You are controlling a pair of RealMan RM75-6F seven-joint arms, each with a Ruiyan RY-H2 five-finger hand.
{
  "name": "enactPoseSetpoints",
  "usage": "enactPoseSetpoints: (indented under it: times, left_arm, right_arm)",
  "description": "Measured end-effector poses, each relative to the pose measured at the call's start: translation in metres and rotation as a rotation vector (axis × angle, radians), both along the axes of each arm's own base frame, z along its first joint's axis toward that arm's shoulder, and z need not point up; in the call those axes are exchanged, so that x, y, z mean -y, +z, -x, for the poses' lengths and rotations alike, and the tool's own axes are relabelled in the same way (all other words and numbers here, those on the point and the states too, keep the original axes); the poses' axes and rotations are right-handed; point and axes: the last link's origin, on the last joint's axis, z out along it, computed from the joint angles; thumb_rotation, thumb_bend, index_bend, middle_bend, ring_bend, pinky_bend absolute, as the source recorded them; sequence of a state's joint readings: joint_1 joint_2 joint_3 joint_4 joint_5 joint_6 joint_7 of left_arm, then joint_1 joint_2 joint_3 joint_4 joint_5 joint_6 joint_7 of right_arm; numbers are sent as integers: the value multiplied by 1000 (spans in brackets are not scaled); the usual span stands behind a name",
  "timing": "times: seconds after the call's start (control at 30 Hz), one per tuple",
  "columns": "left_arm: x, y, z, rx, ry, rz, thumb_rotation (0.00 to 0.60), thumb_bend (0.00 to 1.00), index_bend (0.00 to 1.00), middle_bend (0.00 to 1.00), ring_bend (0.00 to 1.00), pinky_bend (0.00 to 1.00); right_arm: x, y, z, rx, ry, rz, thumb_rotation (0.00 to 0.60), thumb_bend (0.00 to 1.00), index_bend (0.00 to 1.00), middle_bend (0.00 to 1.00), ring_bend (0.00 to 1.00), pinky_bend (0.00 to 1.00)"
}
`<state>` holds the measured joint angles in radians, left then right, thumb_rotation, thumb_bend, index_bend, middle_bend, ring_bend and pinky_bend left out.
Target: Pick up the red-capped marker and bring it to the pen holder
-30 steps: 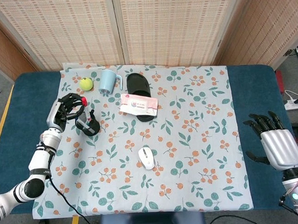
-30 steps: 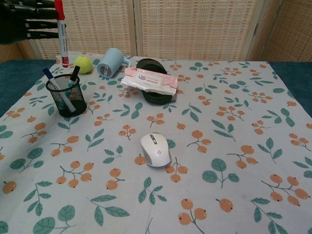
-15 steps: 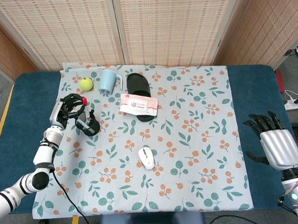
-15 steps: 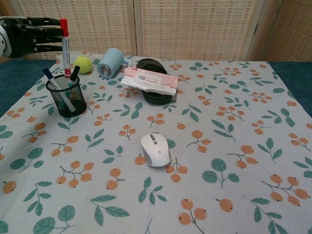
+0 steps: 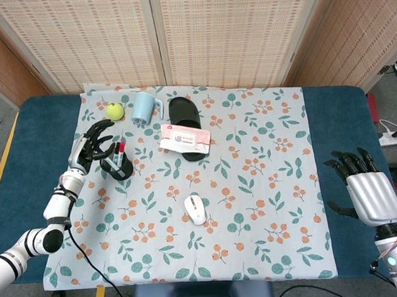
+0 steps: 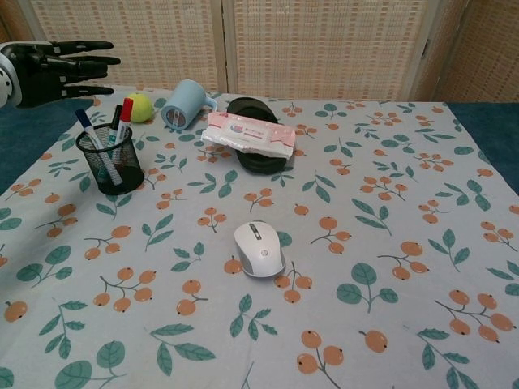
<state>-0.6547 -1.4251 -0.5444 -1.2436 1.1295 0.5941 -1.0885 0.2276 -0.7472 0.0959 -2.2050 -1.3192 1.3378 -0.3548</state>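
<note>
The red-capped marker (image 6: 123, 134) stands in the black mesh pen holder (image 6: 110, 160) beside a blue-capped pen and a black one; its red cap (image 5: 121, 147) pokes out of the holder (image 5: 117, 167) in the head view. My left hand (image 6: 50, 72) hovers above and left of the holder, fingers spread, holding nothing. In the head view that left hand (image 5: 94, 143) lies just left of the holder. My right hand (image 5: 364, 186) rests open over the blue table at the far right.
A tennis ball (image 5: 114, 111), a blue mug (image 5: 144, 107), a black slipper (image 5: 186, 117) with a pink wipes packet (image 5: 185, 138) on it sit at the back. A white mouse (image 5: 195, 209) lies mid-cloth.
The left hand let go of the red-capped marker, which dropped into the pen holder. The hand's fingers spread apart. The right hand stayed still.
</note>
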Motion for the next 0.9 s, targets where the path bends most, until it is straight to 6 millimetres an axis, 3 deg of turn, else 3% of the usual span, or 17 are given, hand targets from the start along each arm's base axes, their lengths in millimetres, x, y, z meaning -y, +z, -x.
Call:
enactPoseSetpoints:
  times: [0.27,0.5,0.73,0.9]
  left_arm:
    - [2,1,7,-38,-23,-12,600,374,178,113,0,133]
    - [20,25,-1,-298,-180,-81,600,375,252,167,4,153]
    - [68,54,2,-736,-329,-202,600,375,251,177,44,170]
    - [117,81,32,-1071,-331,-302,600,357,224,133,32,138]
  right_arm:
    - [1,-1,0,2,1,-8,600,98,240,128,127,16]
    - [0,-2,0,9,4,-22,600,98,242,128,127,16]
    - [-1,-5,-3,13,25,-37,600,98,223,128,127,16]
    - [-2,-8,-6,11,34,-53,600,98,212,128,127,16]
